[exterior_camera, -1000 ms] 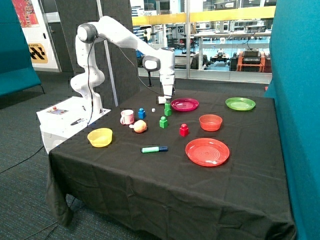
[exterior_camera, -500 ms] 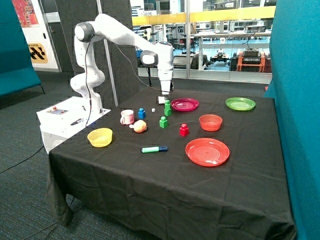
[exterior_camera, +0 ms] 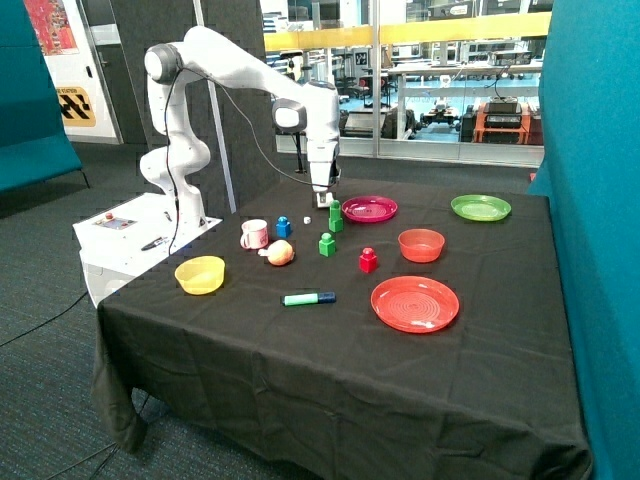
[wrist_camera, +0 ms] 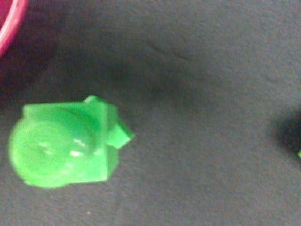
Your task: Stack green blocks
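Observation:
Two green blocks stand stacked (exterior_camera: 335, 216) on the black tablecloth next to the magenta plate (exterior_camera: 369, 208). A third green block (exterior_camera: 327, 244) stands alone a little nearer the table's front. My gripper (exterior_camera: 323, 197) hangs above the table just behind and above the stack, apart from it. The wrist view looks down on the stack's top stud (wrist_camera: 66, 146), with the plate's rim (wrist_camera: 5, 28) in one corner and a green sliver (wrist_camera: 299, 153) at the opposite edge.
Around the blocks are a pink mug (exterior_camera: 254, 233), a blue brick (exterior_camera: 283, 227), a red brick (exterior_camera: 368, 260), an orange ball (exterior_camera: 281, 252), a yellow bowl (exterior_camera: 200, 274), a green marker (exterior_camera: 308, 298), a red bowl (exterior_camera: 421, 244), a red plate (exterior_camera: 415, 303) and a green plate (exterior_camera: 481, 207).
My gripper has risen off the green stack and drifted back toward the robot's base. The stack stays standing; nothing else moved.

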### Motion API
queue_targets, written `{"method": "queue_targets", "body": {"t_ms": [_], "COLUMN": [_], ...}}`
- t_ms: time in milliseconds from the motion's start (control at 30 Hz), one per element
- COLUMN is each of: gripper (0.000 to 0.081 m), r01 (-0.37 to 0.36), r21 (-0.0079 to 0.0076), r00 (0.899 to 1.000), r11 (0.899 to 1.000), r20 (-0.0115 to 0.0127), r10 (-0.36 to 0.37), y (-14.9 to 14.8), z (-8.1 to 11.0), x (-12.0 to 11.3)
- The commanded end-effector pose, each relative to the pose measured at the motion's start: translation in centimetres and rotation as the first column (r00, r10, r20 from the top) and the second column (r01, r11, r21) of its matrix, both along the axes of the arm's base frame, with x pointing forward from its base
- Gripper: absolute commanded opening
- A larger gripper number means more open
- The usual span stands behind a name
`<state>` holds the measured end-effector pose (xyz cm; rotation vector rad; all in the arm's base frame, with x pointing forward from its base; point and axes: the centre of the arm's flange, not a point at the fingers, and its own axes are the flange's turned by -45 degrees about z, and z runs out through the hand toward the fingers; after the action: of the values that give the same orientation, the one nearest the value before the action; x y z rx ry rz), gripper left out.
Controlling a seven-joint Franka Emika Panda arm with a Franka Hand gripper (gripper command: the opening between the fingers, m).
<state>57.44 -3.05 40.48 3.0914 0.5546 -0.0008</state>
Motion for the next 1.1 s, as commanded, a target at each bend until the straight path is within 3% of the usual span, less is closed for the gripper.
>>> {"method": "queue_targets", "body": {"t_ms": [0, 333, 633, 1067], "gripper": [0.0418, 0.0371, 0.0444, 0.042], "r01": [0.056, 0.08, 0.099, 0.104], "r21": [0.0009, 0.0009, 0.0009, 0.0009], "r00": [0.998, 0.997, 0.995, 0.995], "r11": [0.998, 0.997, 0.995, 0.995], "r20": [0.0004, 0.0004, 0.0004, 0.0004], "r10": [-0.056, -0.08, -0.099, -0.104], "y": [-3.0, -4.9, -5.9, -7.0], "z": [-0.6, -1.1, -0.9, -1.8], "x": [-0.4, -0.9, -0.9, 0.0]}}
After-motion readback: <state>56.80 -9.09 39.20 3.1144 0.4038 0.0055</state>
